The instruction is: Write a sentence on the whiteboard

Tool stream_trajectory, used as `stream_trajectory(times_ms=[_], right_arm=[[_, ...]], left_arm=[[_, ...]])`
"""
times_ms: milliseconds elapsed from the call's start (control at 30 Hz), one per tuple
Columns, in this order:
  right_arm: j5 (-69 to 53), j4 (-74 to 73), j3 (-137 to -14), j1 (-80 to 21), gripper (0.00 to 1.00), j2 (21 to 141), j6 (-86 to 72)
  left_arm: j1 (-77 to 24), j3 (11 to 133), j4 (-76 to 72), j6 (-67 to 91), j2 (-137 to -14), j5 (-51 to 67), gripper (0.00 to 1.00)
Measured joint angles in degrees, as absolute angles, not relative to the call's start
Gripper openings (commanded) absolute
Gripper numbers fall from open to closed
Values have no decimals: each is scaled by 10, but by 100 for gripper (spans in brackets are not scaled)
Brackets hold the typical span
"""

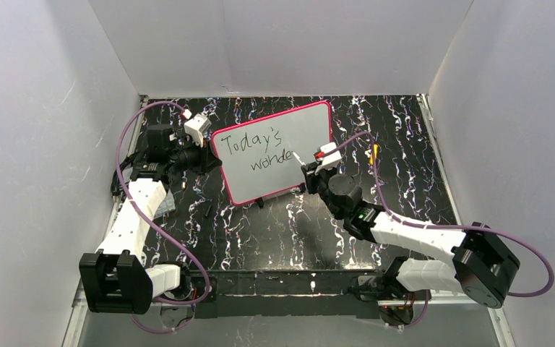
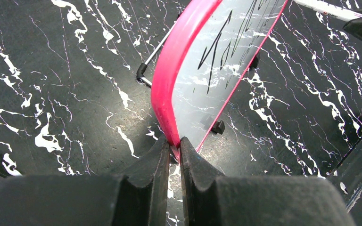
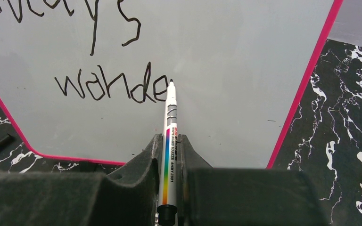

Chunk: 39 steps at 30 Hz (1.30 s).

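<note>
Right end effector (image 3: 169, 140) clamped on the marker (image 3: 171, 106), tip just right of the "e" in "wonde": mid-word on line two.

I see the whiteboard (image 1: 289, 182) standing propped toward the back of the black marbled surface (image 1: 318, 238), its pink left edge pinched tight between the closed fingers of the left end effector (image 2: 174, 143). So far the sentence (image 3: 108, 88) reads "Today's" above "wonde". I judge the second word unfinished. My next move calls for starting the following letter just past the "e", with light pressure, while the left side steadies the board. Barrel print reads roughly "white board marker" beside a rainbow stripe. I cannot read the brand.
</note>
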<state>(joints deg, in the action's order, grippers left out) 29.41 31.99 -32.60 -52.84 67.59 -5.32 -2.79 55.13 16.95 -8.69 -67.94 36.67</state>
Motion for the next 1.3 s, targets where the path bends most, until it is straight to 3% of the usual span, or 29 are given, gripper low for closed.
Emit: stream_trajectory(times_ms=[1300], right_arm=[[317, 304, -298, -529, 1, 690, -84]], left_arm=[[-28, 551, 169, -85, -679, 366, 0]])
